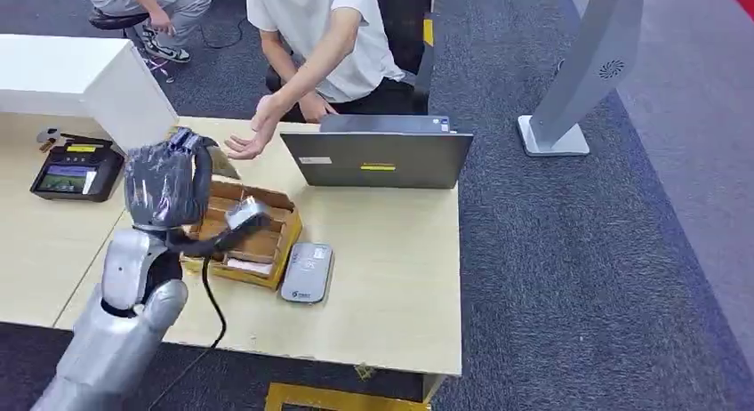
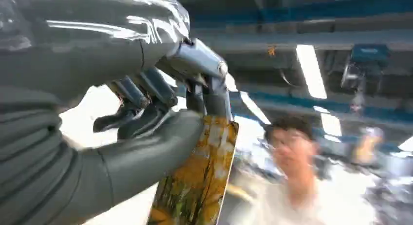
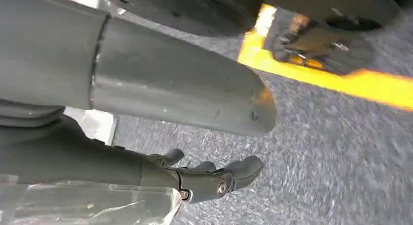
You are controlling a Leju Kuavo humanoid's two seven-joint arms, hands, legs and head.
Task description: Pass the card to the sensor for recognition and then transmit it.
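had left hand point(image 2: 146, 122) clamped on card point(image 2: 197, 181), lifted near person's open palm point(image 1: 252, 137), so handoff looked pending; reader point(image 1: 307, 271) scan unconfirmed; right hand point(image 3: 204, 174) hung loose, fingers apart

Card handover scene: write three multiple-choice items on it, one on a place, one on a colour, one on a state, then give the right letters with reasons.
1. Where does the grey sensor pad lie?
A. On the laptop
B. On the table beside the cardboard box
C. On the floor

2. What colour dominates the card?
A. Yellow-orange
B. Blue
C. Black

3. What is the left hand doing?
A. Hanging with nothing in it
B. Resting flat on the table
C. Holding the card

Answers: 1 B, the pad lies next to the cardboard box on the table. 2 A, it carries an autumn-leaf print. 3 C, thumb and fingers pinch its top edge.
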